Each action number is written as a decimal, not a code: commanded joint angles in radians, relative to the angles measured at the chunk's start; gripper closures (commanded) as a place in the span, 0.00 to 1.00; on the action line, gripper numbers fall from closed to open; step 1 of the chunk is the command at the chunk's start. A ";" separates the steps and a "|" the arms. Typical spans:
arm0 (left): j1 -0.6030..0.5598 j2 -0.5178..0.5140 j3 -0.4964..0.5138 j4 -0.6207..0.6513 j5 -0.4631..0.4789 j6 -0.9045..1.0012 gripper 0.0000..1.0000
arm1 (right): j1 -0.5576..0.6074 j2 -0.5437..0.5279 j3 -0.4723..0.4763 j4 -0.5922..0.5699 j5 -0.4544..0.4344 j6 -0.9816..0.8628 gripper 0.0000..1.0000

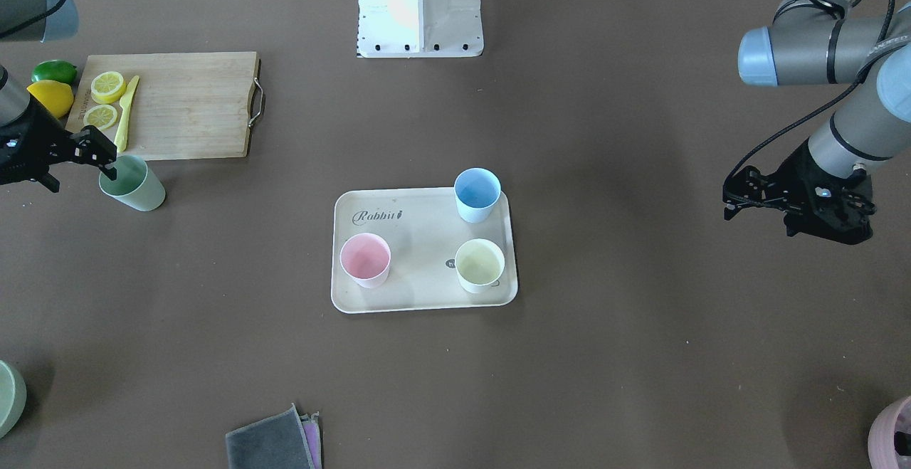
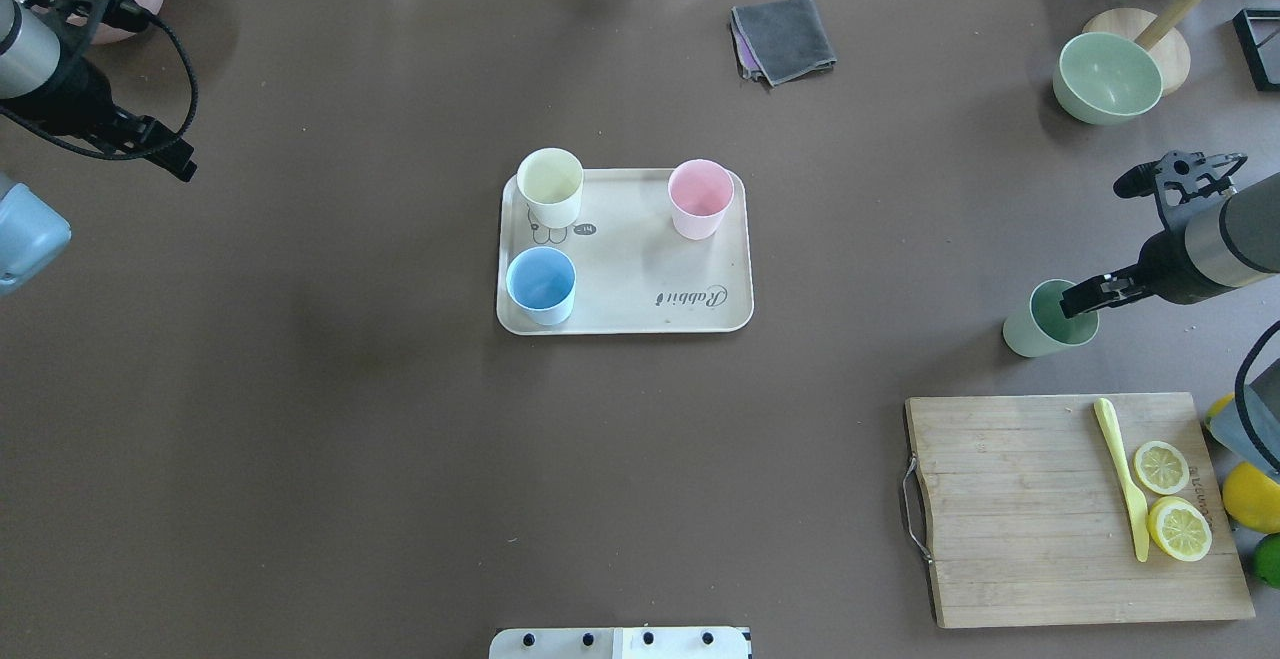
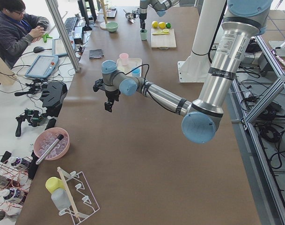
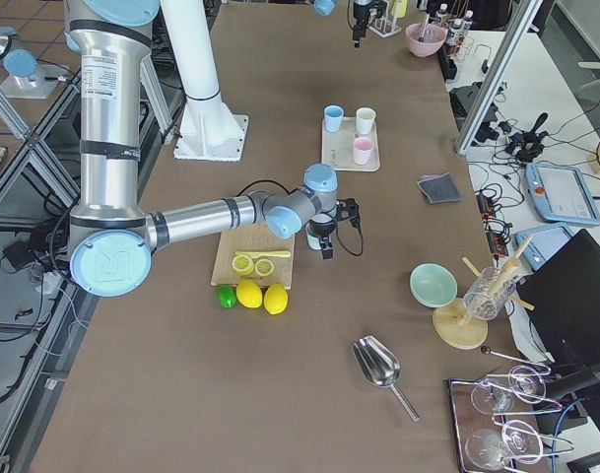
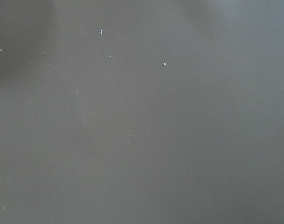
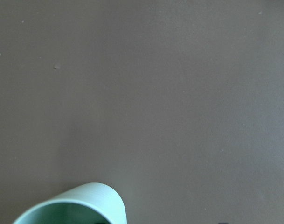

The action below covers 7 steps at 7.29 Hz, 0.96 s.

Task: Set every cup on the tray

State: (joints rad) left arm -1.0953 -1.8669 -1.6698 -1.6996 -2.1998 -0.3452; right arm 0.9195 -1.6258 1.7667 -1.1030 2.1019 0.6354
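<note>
To lift the sage green cup (image 1: pixel 139 188), which stood on the tabletop beside the cutting board (image 1: pixel 185 106) and well apart from the tray (image 1: pixel 420 277), the right gripper (image 1: pixel 105 161) needed a firm pinch on its wall. It reached in from almost straight above, one finger inside the rim, jaws seemingly parted. The left gripper (image 1: pixel 733 198) hung over bare tabletop, its jaws wide open.

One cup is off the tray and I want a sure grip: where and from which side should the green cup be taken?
Take the green cup by its rim wall, from straight above: it stands upright, open-mouthed, tapered and handleless. One finger inside and one outside, as the right hand is placed now, looks safest.
</note>
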 commanded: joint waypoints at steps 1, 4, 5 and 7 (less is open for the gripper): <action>0.000 0.000 0.001 0.000 0.000 0.000 0.02 | -0.019 0.007 -0.009 0.000 -0.003 0.003 0.56; 0.000 0.000 0.002 0.001 0.000 -0.001 0.02 | -0.021 0.014 0.002 0.002 0.010 0.001 1.00; 0.002 0.000 0.002 0.001 0.000 -0.002 0.02 | -0.021 0.024 0.000 -0.001 0.009 0.001 1.00; 0.002 0.000 0.002 0.001 0.000 -0.002 0.02 | -0.021 0.049 0.020 -0.004 0.016 0.015 1.00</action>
State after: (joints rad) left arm -1.0939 -1.8669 -1.6675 -1.6981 -2.1997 -0.3466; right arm 0.8988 -1.5958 1.7745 -1.1048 2.1130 0.6403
